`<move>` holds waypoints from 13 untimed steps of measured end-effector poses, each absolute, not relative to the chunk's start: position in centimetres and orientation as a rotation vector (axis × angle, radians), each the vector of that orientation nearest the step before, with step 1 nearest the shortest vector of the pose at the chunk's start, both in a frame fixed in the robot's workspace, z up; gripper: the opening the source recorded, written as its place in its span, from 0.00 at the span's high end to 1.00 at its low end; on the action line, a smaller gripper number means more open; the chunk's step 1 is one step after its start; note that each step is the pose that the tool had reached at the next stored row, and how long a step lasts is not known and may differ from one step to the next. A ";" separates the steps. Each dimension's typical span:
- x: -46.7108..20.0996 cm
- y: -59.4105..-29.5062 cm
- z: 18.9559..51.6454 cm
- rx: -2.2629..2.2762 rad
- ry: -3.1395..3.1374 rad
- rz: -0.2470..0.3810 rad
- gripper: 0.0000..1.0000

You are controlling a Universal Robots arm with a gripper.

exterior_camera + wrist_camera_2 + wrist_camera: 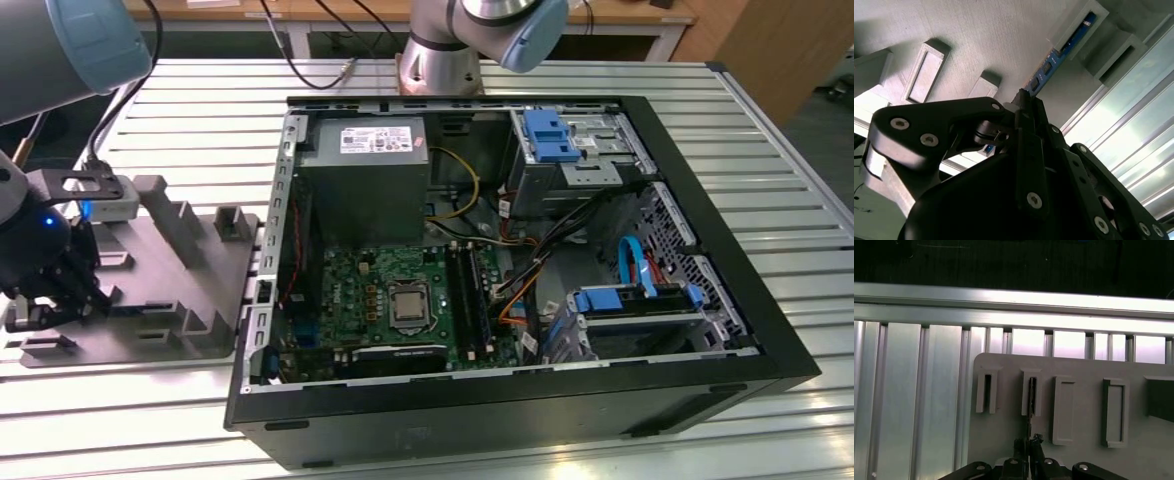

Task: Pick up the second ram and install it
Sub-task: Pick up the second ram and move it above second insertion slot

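Note:
My gripper stands over the grey plastic tray on the exterior view's left, outside the computer case. In the second wrist view the second ram is a thin dark blue stick lying in a slotted post of the tray. One end of it runs in between my black fingertips, and the gripper is shut on it. The first wrist view shows the ram edge-on, rising from a slot of the tray to the gripper.
The open computer case lies on the slatted metal table, with the grey power supply, the motherboard's memory slots and the silver processor socket inside. Cables and blue drive brackets fill the exterior view's right side of the case.

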State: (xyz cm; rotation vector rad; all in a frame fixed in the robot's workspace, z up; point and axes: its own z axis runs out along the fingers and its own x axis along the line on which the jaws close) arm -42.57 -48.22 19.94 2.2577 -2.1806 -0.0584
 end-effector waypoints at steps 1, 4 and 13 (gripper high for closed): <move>-42.6 -48.2 19.9 2.258 -2.181 -0.059 0.81; -42.5 -48.2 19.9 2.258 -2.181 -0.059 0.81; -42.5 -48.2 19.9 2.273 -2.166 -0.059 0.81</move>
